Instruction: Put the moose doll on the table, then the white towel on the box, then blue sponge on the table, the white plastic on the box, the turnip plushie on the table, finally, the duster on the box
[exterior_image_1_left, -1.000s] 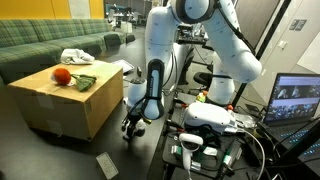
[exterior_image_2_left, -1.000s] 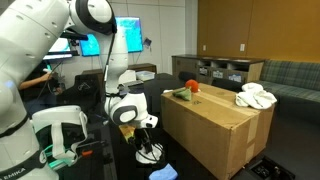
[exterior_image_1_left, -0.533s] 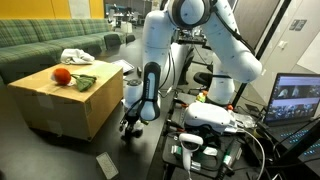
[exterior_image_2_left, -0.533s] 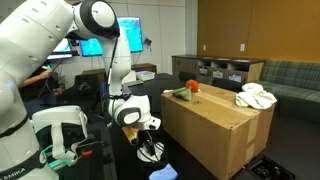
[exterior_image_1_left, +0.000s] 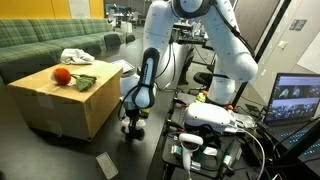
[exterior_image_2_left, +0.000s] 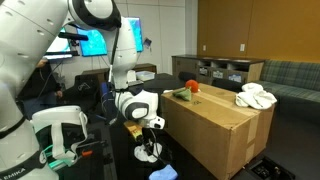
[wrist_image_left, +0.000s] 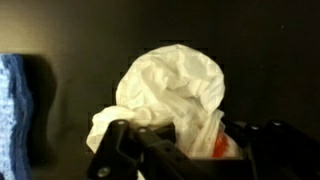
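- Wrist view worries me: the thin white plastic could slip from a shallow pinch on the lift to the box, I judge.
- It is bunched low over the dark table, just ahead of my claw, with folds between the fingers; clamped or not, I cannot tell.

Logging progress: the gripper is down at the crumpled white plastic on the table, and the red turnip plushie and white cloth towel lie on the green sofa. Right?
Wrong surface: in both exterior views the red turnip plushie and white cloth towel lie on the brown cardboard box. The rest holds.
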